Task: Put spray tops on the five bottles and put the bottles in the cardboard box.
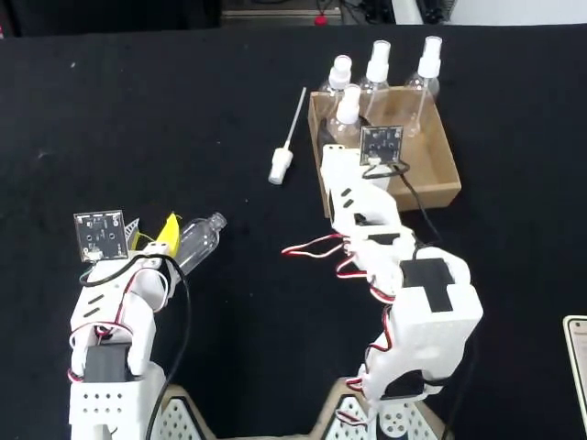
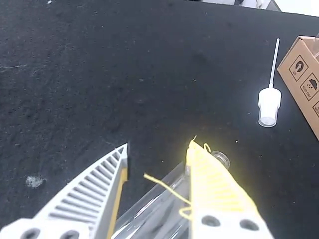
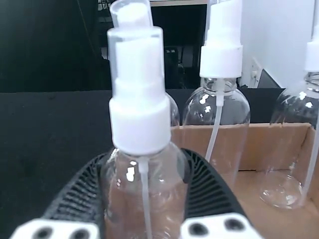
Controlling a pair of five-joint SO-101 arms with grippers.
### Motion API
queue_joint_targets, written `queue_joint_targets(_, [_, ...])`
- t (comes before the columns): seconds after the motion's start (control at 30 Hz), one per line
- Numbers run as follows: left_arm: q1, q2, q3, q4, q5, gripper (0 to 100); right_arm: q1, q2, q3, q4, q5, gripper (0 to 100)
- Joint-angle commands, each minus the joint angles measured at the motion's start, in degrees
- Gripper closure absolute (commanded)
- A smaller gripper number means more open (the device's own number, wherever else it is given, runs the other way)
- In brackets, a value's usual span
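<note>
Left gripper is part open above the uncapped bottle. Loose spray top lies between it and the box. Right gripper grips a capped bottle in the box, crowded by three others behind.

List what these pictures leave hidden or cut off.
1. Right wrist view: the capped bottle has its base behind the right hand and off the edge; contact with the cardboard box floor unclear.
2. Left wrist view: the open bottle is partly covered by the left hand and cropped.
3. High view: box corner under the right arm.
</note>
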Motion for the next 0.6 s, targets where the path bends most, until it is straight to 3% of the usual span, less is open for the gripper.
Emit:
queue_joint_targets(0.0, [0.66,-0.53,0.22,-1.41,-0.44,81,-1.32,-0.66,-2.77,-1.58,0.18,97.5])
queue_joint_targets(0.13, [0.66,-0.53,0.22,-1.41,-0.44,81,-1.32,-0.66,-2.77,-1.58,0.18,96.6])
queue_joint_targets(0.33, [0.66,-0.53,0.22,-1.41,-0.44,81,-1.41,-0.66,-2.59,-1.41,0.18,81.8])
queue_joint_targets(0.57, [0.66,-0.53,0.22,-1.41,-0.44,81,-1.41,-0.66,-2.51,-1.41,0.18,81.5])
